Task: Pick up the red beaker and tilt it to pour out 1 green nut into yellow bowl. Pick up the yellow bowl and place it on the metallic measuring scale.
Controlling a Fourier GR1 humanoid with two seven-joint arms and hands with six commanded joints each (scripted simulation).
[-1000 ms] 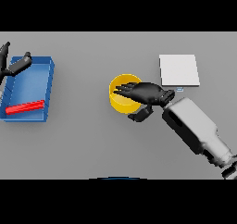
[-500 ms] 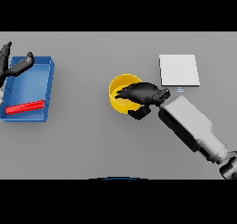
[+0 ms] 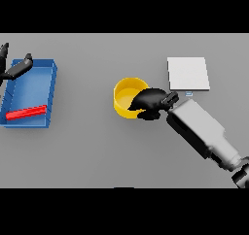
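Note:
The yellow bowl stands on the grey table at the middle. My right hand lies over its right rim, fingers curled into the bowl and thumb against the outside wall. The metallic scale, a flat pale square, sits to the bowl's right and a little farther back. A red beaker lies on its side in a blue tray at the far left. My left hand hovers open over the tray's far left corner. No green nut shows.
The right forearm slants from the lower right up to the bowl, passing just in front of the scale.
My right hand has moved slightly in at the bowl's right rim and its fingers have curled round the rim. The bowl, tray and left hand have stayed put.

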